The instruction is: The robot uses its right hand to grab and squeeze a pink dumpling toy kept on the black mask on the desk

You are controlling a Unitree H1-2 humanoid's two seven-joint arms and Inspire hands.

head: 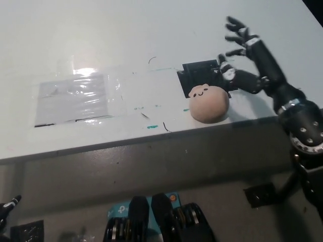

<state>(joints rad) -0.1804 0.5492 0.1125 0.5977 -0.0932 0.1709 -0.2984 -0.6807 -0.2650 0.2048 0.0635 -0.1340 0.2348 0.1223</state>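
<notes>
Your black right hand (247, 60) hangs open, fingers spread, above the desk (151, 30), with the pink dumpling toy (209, 103) just below and to its left, resting at the black mask's (199, 70) near edge, closer to you.

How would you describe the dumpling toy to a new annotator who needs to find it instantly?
On the white desk, find the black mask near the front edge, right of a shiny taped sheet. The pink dumpling toy sits on its front edge: the only round object, with a small smiling face.
</notes>
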